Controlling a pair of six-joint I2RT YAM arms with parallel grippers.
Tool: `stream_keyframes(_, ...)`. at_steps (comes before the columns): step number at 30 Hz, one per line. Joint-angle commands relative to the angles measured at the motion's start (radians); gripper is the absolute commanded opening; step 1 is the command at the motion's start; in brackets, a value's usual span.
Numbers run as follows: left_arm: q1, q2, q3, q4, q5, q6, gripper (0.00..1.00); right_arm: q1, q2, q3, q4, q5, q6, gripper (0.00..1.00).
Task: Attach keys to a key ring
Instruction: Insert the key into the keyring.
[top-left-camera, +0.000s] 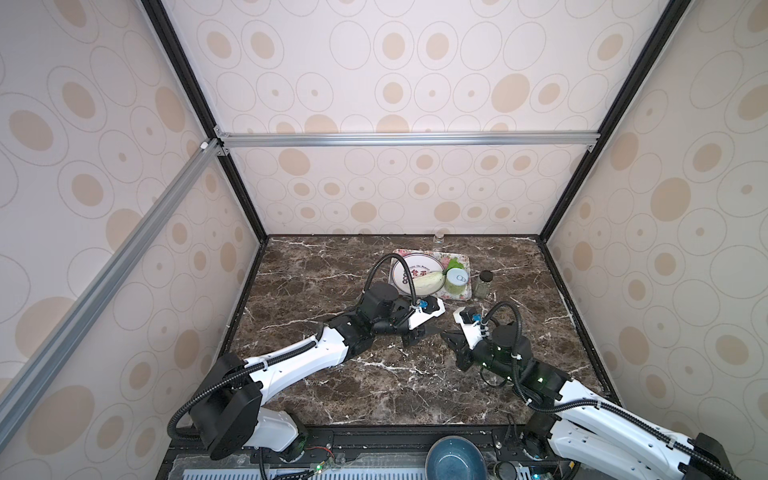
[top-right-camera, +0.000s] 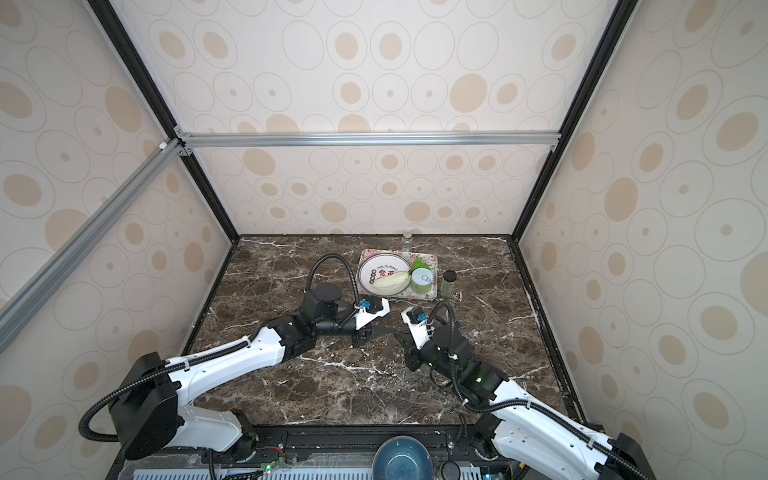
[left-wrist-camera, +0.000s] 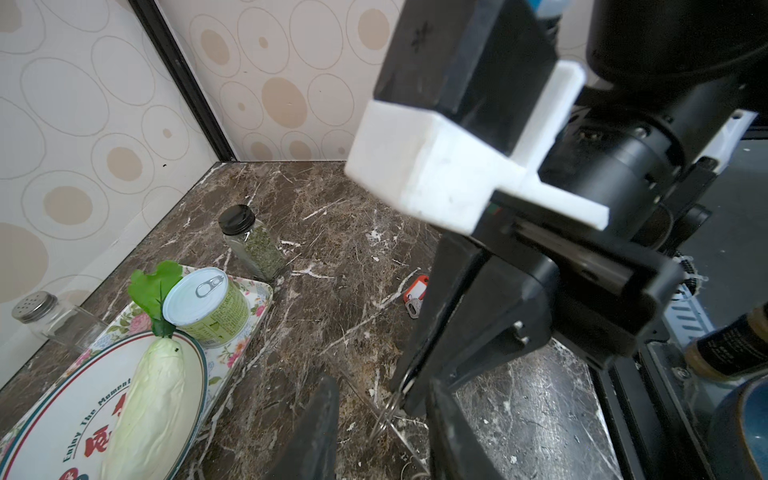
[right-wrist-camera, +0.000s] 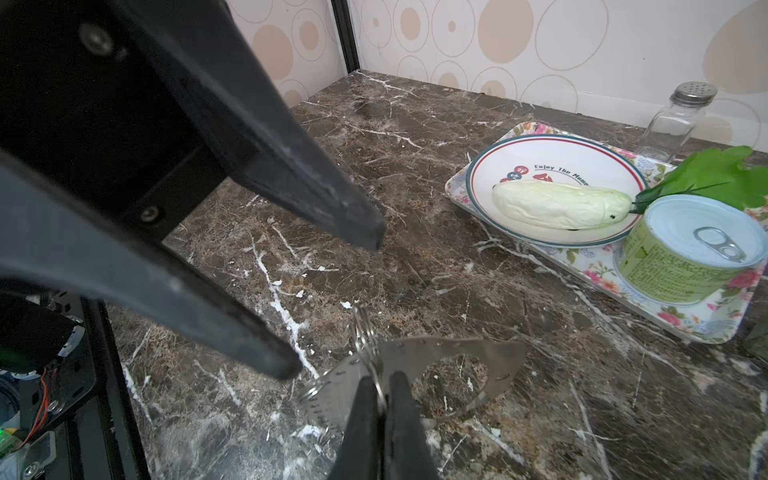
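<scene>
Landmark: floral tray (right-wrist-camera: 685, 320) at the back of the marble table (right-wrist-camera: 415, 166)
Key ring: grey crescent plate (right-wrist-camera: 415, 351) with small holes along its rim, just in front of the tray; it is held off the marble
Right gripper (right-wrist-camera: 382, 380): fingers pinched together on the key ring's rim, with thin wire loops (right-wrist-camera: 365, 328) standing up at the same pinch
Left gripper (right-wrist-camera: 330, 303): fingers apart and gripping nothing, tips in front of the tray, close beside the key ring's holed edge
Red tag (left-wrist-camera: 417, 286): on the marble off the tray, toward the table's front from the tray's can end, partly hidden behind the right gripper's body
On the tray: printed plate (right-wrist-camera: 552, 162) bearing a pale vegetable (right-wrist-camera: 561, 203), green leaf (right-wrist-camera: 723, 174), pull-tab can (right-wrist-camera: 690, 253)
Beside the tray: herb jar (left-wrist-camera: 253, 243) at its can end, glass shaker (right-wrist-camera: 677, 116) behind it, at the wall
</scene>
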Motion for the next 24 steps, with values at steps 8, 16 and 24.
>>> stream_keyframes(8,-0.02,-0.009,0.047,-0.045,-0.03,0.056,0.32,0.001,-0.017,0.014,0.044,-0.01,-0.013,0.0)
stream_keyframes(16,-0.02,0.012,0.065,-0.081,-0.052,0.077,0.3,0.001,-0.036,0.004,0.06,-0.047,-0.019,0.0)
stream_keyframes(24,-0.02,0.02,0.07,-0.1,-0.023,0.1,0.21,0.002,-0.043,0.001,0.061,-0.043,-0.023,0.0)
